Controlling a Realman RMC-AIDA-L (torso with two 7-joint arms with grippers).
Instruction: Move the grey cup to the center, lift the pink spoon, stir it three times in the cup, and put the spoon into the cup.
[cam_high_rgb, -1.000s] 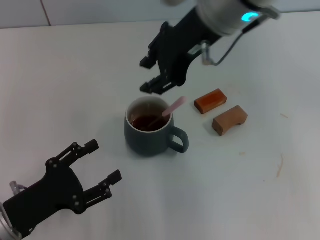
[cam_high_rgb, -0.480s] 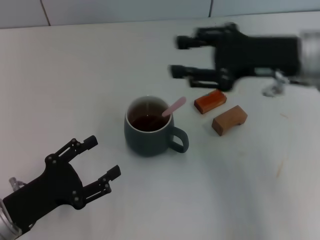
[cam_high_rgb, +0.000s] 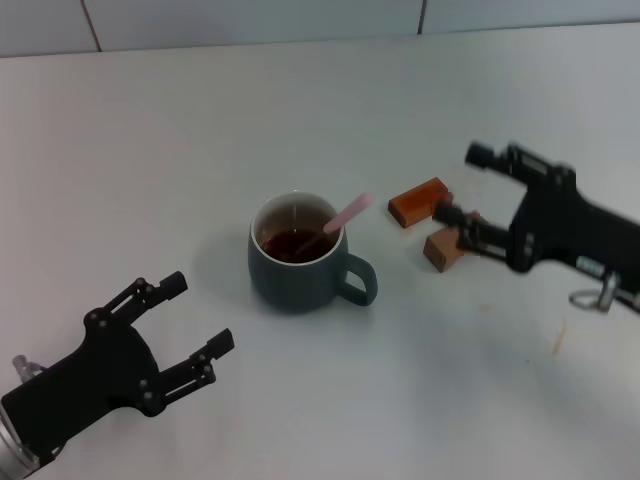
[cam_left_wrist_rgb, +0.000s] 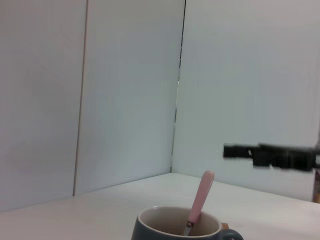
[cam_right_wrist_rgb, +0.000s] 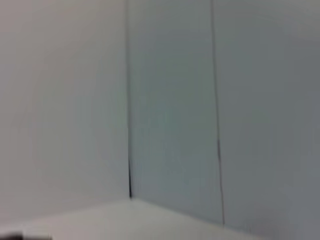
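Nearest, the left gripper (cam_high_rgb: 195, 325) idles with fingers spread, well apart from the grey cup (cam_high_rgb: 295, 268) at mid-table holding the pink spoon (cam_high_rgb: 340, 218), while beyond it the right gripper (cam_high_rgb: 462, 185) hangs empty, fingers parted, over two wooden blocks (cam_high_rgb: 418, 200) missing from the left wrist view.

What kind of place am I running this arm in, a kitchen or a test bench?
Most likely a lab test bench, not a kitchen: a plain white table against bare white wall panels, holding only the grey cup with the pink spoon in it and two wooden blocks.
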